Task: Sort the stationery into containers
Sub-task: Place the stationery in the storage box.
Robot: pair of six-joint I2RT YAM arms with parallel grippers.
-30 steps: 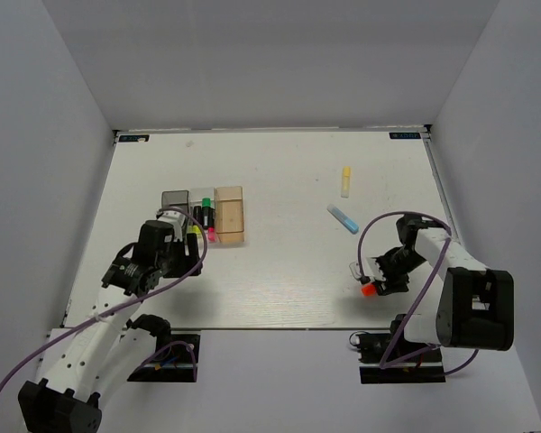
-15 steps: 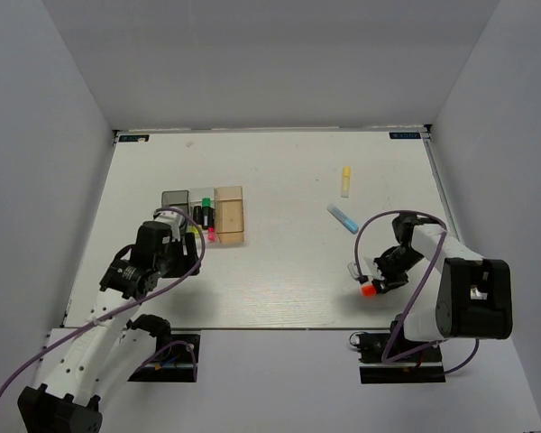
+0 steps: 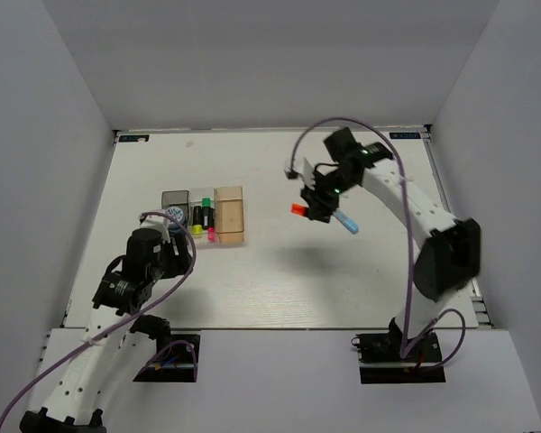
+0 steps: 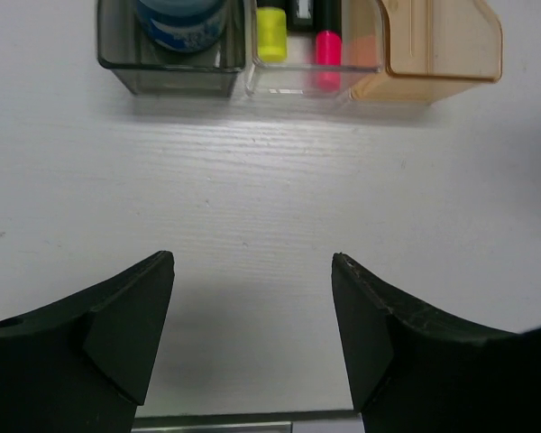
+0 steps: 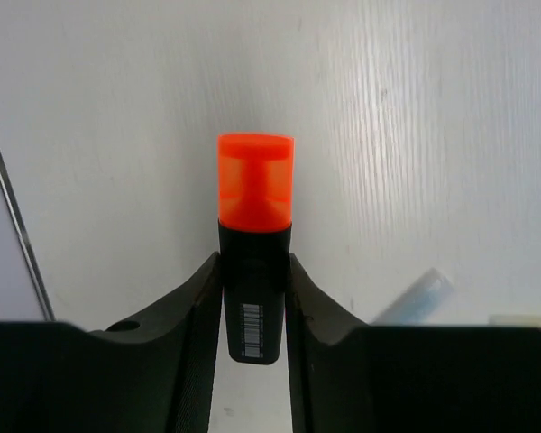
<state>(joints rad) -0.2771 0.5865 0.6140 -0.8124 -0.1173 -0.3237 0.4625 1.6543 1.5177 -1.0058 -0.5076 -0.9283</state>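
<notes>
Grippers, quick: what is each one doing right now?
The left gripper is open, holding nothing.
The right gripper is closed on an orange highlighter, lifted off the table.

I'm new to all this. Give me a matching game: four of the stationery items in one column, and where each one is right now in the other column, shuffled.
Things:
1. orange-capped highlighter
2. blue-white roll
3. light blue highlighter
4. pink-ended highlighter

Places:
A. in the dark grey box
B. lying on the table
C. in the clear box
D. held in the right arm's jaws

Pairs: 1-D, 2-A, 3-B, 4-C.
</notes>
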